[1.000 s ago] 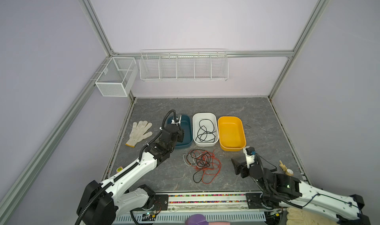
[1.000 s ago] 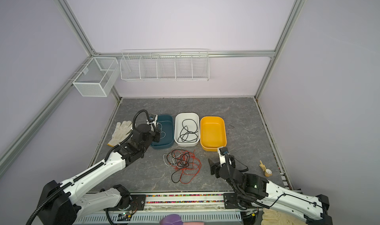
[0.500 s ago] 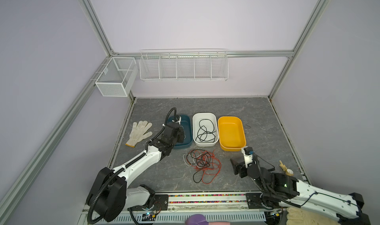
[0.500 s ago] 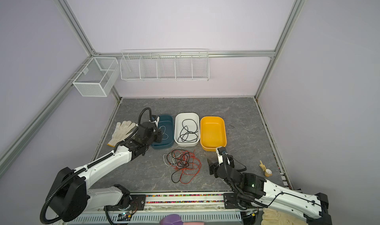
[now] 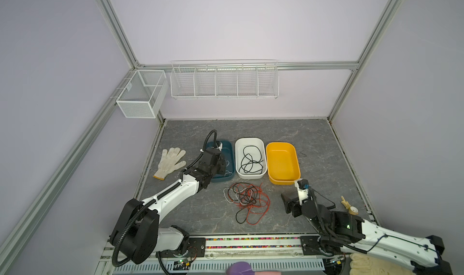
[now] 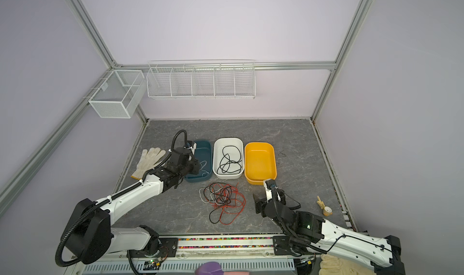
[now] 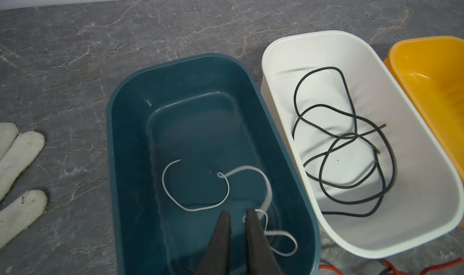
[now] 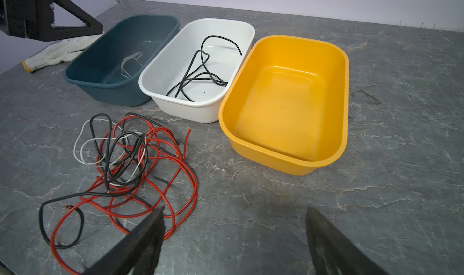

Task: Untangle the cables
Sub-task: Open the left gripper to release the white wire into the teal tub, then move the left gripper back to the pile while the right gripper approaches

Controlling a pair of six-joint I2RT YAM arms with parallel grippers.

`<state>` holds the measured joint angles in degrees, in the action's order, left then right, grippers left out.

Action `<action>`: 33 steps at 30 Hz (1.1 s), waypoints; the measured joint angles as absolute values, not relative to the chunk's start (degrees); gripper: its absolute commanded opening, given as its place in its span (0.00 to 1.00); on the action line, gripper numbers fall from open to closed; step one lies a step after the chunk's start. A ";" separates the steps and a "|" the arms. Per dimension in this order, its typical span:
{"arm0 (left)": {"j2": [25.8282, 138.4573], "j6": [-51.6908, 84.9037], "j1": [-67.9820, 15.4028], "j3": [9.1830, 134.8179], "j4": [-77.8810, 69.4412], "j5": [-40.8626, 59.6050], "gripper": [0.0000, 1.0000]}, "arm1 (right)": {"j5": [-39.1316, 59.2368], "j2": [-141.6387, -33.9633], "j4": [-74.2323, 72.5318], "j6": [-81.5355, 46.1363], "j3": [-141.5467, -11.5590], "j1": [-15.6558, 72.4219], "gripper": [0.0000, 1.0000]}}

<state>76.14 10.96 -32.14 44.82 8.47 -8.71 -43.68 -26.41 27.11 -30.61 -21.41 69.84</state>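
Cables (image 5: 247,198) in red, black and white lie knotted in a loose heap on the grey tabletop (image 5: 313,135). The heap is near the right fingers (image 8: 150,233), on their side toward the left arm, and does not touch them. Those fingers are spread wide and hold nothing. Beyond them three bins stand in a row: a teal bin (image 7: 125,135), a white bin (image 7: 426,185) and a yellow bin (image 8: 344,110). The left fingers (image 7: 227,226) hang above the teal bin, a narrow gap apart with nothing between them. One white cable (image 7: 268,189) curls on the bin floor below them. One black cable (image 7: 349,136) coils in the white bin. A white glove (image 5: 172,160) lies on the tabletop past the teal bin, well apart from the right fingers.
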 measured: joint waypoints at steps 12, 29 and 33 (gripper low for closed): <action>73.91 12.25 -30.20 45.54 9.82 -10.04 0.26 | -42.81 -26.48 26.87 -30.17 -21.41 69.84 0.88; 56.14 23.86 -29.89 45.69 21.34 -7.86 0.94 | -27.14 -47.46 22.96 -38.94 -33.50 69.84 0.90; 56.14 28.58 -29.89 44.03 23.75 -1.65 0.97 | -23.05 -55.48 22.24 -40.71 -36.86 69.80 0.92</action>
<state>56.14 28.58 -29.89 44.03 23.75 -1.65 -23.05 -55.48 22.24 -40.71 -36.86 69.80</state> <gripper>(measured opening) 0.969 0.909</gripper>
